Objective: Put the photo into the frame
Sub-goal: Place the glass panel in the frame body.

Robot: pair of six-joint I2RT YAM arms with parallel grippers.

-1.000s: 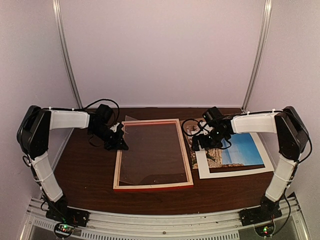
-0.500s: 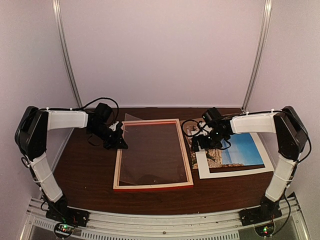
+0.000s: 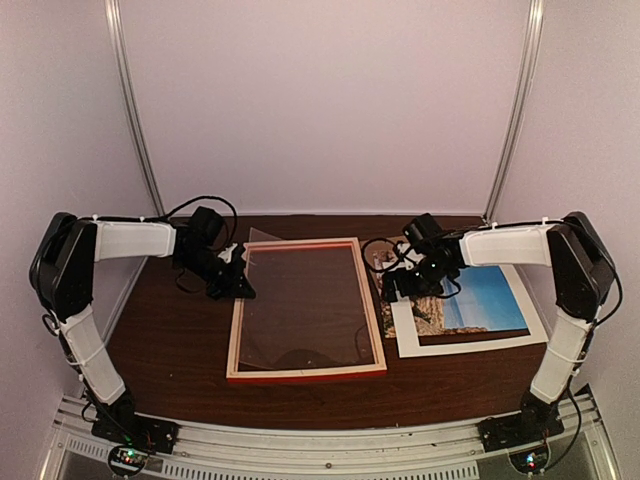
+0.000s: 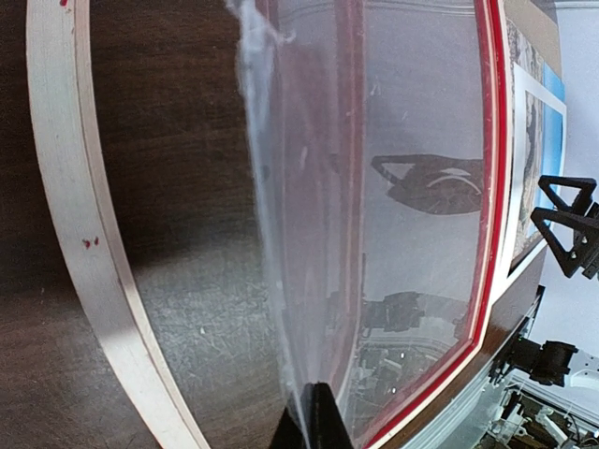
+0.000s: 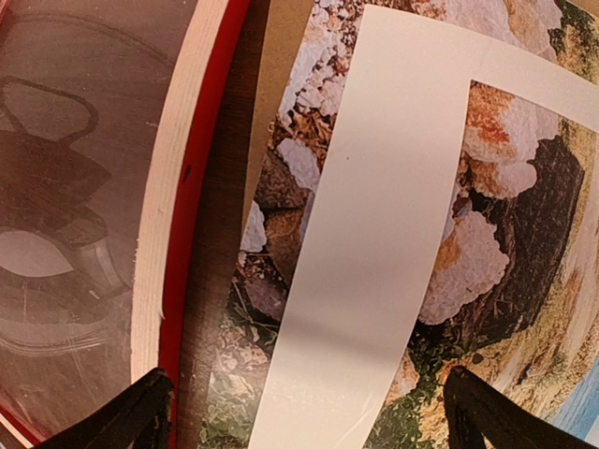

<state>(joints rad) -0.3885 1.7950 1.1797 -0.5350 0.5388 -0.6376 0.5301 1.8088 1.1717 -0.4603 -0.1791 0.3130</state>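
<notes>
The frame (image 3: 305, 372) lies flat mid-table, pale wood up, with a red edge showing. My left gripper (image 3: 243, 288) is at its left rail, shut on the edge of a clear sheet (image 3: 300, 305) that lies tilted over the opening. In the left wrist view the fingertips (image 4: 314, 421) pinch this sheet (image 4: 393, 187) above the pale rail (image 4: 65, 187). The photo (image 3: 490, 298), blue sky and tan rocks, lies right of the frame under a white mat (image 3: 470, 345). My right gripper (image 3: 400, 290) hovers open over their left edge. Its wrist view shows photo (image 5: 281, 253), mat (image 5: 374, 234) and frame (image 5: 178, 187).
A strip of brown backing board (image 5: 281, 56) shows at the photo's far left corner. The arms' bases and a metal rail (image 3: 320, 450) run along the near edge. White walls close in the table at the back and sides.
The left arm has leaned slightly to the left while its gripper keeps hold of the clear sheet. The right arm has barely moved.
</notes>
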